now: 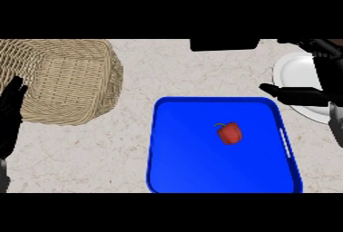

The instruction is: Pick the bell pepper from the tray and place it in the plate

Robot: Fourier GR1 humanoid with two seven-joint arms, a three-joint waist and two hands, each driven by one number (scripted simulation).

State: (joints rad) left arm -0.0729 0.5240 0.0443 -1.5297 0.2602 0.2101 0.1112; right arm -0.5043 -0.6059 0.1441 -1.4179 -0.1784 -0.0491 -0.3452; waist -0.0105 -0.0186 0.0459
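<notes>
We found the small red bell pepper (230,133) lying in the blue plastic tray (201,176) | woven wicker basket (67,77) left of tray | round white plate (295,72) behind tray's right corner.

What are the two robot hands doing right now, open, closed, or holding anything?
Left robot hand: open, fingers straight, resting at the view's left edge, holding nothing.
Right robot hand: open, holding nothing, over the plate.

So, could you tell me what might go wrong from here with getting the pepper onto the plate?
The right hand hangs over the white plate, away from the bell pepper; reaching across, it could catch the blue tray rim. The small pepper might also roll when touched.
</notes>
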